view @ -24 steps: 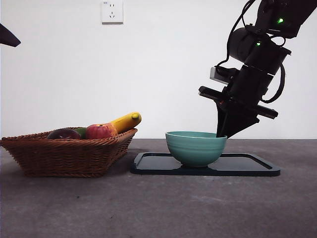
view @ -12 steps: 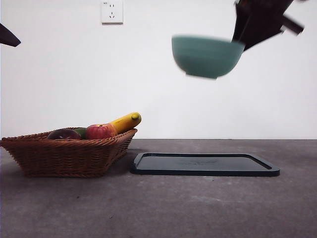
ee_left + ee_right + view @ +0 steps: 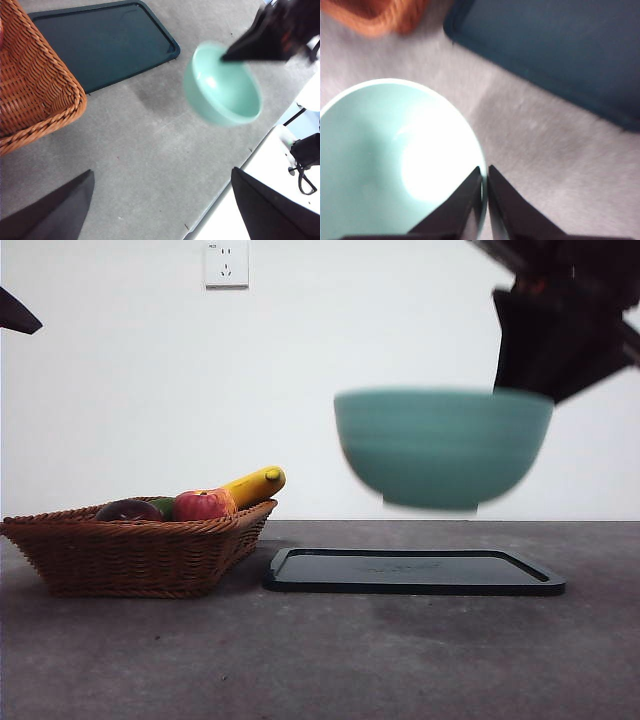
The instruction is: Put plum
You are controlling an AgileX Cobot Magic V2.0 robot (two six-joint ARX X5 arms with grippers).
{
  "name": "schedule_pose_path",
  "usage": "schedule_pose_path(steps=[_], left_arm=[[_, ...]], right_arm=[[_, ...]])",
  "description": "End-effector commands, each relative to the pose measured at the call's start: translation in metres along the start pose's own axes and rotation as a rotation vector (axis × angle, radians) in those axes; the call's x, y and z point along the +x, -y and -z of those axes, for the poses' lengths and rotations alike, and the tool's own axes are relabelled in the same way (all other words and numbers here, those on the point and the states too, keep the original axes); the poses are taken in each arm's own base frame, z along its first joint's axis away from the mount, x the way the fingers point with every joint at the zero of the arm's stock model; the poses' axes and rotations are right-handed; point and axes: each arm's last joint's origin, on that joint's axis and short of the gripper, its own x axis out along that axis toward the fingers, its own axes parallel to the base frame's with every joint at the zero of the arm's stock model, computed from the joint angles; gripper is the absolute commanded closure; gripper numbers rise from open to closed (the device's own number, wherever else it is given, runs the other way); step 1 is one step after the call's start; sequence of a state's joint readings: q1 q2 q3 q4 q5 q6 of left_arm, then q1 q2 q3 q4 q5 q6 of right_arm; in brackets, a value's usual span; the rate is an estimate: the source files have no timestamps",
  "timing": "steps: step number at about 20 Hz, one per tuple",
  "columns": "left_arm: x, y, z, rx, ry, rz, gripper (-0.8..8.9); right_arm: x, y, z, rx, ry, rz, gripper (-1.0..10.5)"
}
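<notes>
— So where is the plum?
— Lying in the wicker basket at the table's left side, towards the basket's left end. It is glossy, dark maroon, nearly black, and only its rounded top clears the rim.
— What lies beside it?
— A sliver of green fruit, then a red-and-yellow apple and a banana leaning over the right rim.
— And the arms?
— The right gripper is clamped on the rim of a teal bowl, one jaw inside and one outside, holding it in the air above the bare table in front of the dark tray (the bowl is blurred). The left gripper hangs over bare table near the basket's corner, its jaws spread wide and holding nothing.
</notes>
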State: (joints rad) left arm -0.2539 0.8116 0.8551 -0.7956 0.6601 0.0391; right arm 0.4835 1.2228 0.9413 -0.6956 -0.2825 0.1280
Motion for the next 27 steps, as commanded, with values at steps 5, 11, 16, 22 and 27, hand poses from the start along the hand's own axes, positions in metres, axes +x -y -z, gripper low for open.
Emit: schedule_pose_path(steps=[5,11,16,22,27], left_arm=[[-0.002,0.002,-0.005,0.028,0.015,0.008,3.77],[-0.002,0.002,-0.005,0.027,0.014,0.009,3.77],[-0.002,0.002,-0.005,0.026,0.013,0.008,3.77],[-0.002,0.002,-0.004,0.026,0.013,0.009,3.77],[-0.002,0.002,-0.004,0.026,0.012,0.009,3.77]], right_arm=[[0.037,0.000,0.022,0.005,0.009,-0.006,9.3],[0.058,0.004,0.030,-0.001,-0.015,0.019,9.3],[0.068,0.007,0.030,0.004,-0.036,0.022,9.3],[0.070,0.007,0.030,0.006,-0.043,0.023,9.2],[0.067,0.006,0.028,0.029,-0.026,0.020,6.8]])
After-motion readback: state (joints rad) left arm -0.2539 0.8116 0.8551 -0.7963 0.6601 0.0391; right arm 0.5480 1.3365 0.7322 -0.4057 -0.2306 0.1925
